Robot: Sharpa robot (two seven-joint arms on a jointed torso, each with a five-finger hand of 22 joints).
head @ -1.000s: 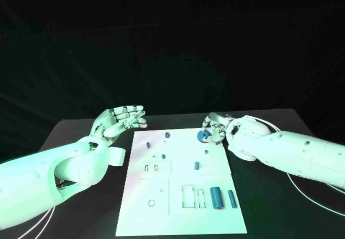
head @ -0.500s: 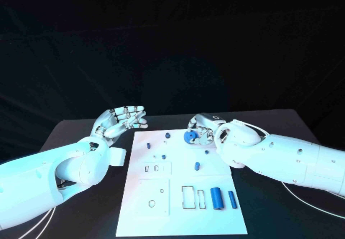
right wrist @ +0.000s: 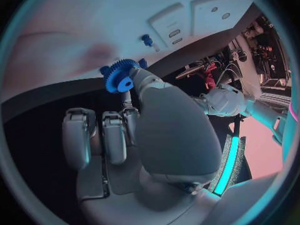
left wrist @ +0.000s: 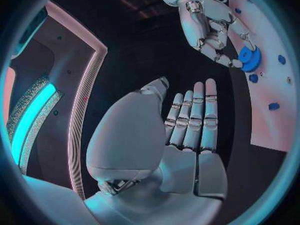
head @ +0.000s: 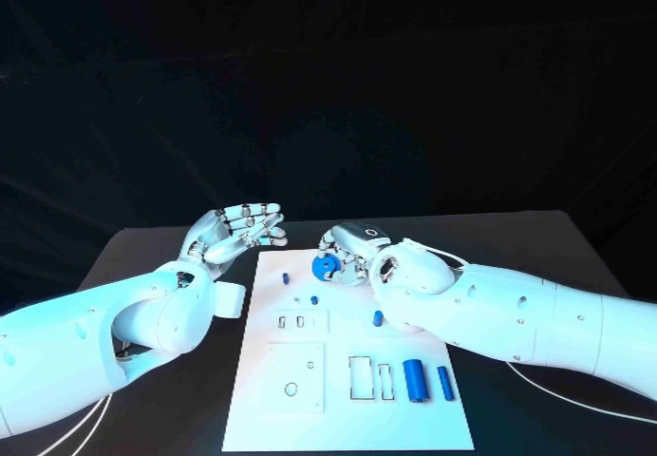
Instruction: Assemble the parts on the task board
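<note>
The fingers [head: 337, 255] of the right hand [head: 359, 249] pinch a small blue toothed gear wheel [head: 325, 267], holding it just above the far part of the white rectangular task board [head: 274, 399]. In the right wrist view the gear [right wrist: 119, 76] sits at the fingertips, its hub turned toward the camera, with the thumb against it and the other fingers [right wrist: 114, 135] curled beneath.

Nearest on the board, toward its right side, a thick dark blue cylinder [head: 414, 380] lies beside a slimmer blue cylinder [head: 443, 382], both lengthwise and close together without touching. Just left of them are two upright rectangular slots [head: 359, 376]; further left a square outlined panel [head: 291, 377] carries a small oval hole [head: 289, 388].

Further up the board, two small rectangular cut-outs [head: 290, 322] sit side by side. Near them stands a short blue peg [head: 313, 299], another blue peg [head: 378, 317] stands close under the right forearm, and a third blue peg [head: 284, 278] stands toward the far left side of the board.

Beyond the board's far left corner, the left hand [head: 235, 231] hovers over the black table [head: 151, 252], holding nothing, fingers straight and slightly apart, palm turned toward the board. The left wrist view shows this hand [left wrist: 187, 135] flat and empty, with the right hand [left wrist: 212, 27] and the gear [left wrist: 250, 58] beyond it over the board [left wrist: 275, 130].
</note>
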